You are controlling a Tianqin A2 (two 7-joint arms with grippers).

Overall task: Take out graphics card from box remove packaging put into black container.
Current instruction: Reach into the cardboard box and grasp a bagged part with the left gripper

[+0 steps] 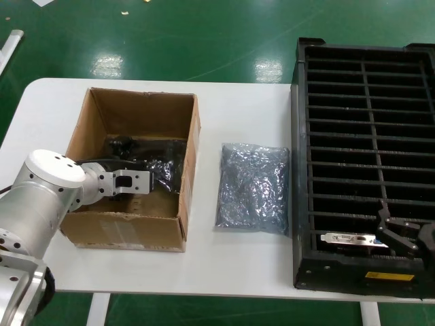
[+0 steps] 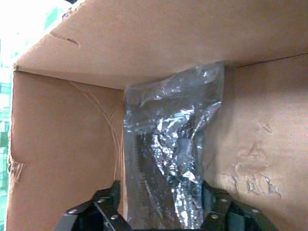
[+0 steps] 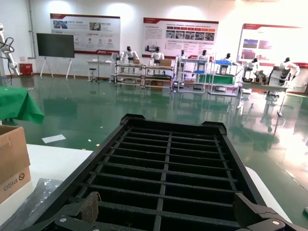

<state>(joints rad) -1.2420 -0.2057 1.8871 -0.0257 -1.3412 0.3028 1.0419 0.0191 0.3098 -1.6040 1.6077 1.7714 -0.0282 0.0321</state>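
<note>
My left gripper (image 1: 162, 179) reaches into the brown box (image 1: 143, 109). It is open, its fingers (image 2: 109, 193) either side of a shiny bag of packaging (image 2: 173, 144) that leans in the box's corner (image 2: 62, 144). A dark graphics card (image 2: 149, 168) shows through the bag. A second packaging bag (image 1: 253, 189) lies flat on the table between the box and the black container (image 1: 299, 170). A graphics card's silver bracket (image 1: 346, 238) sits in the container's front slot. My right gripper (image 1: 395, 234) hovers just right of it, open and holding nothing (image 3: 167, 204).
The white table (image 1: 245, 102) ends in a front edge close below the box and the container. A yellow label (image 1: 389, 276) marks the container's front rim. The container's slots (image 3: 168, 163) run away from my right gripper. Green floor lies beyond the table.
</note>
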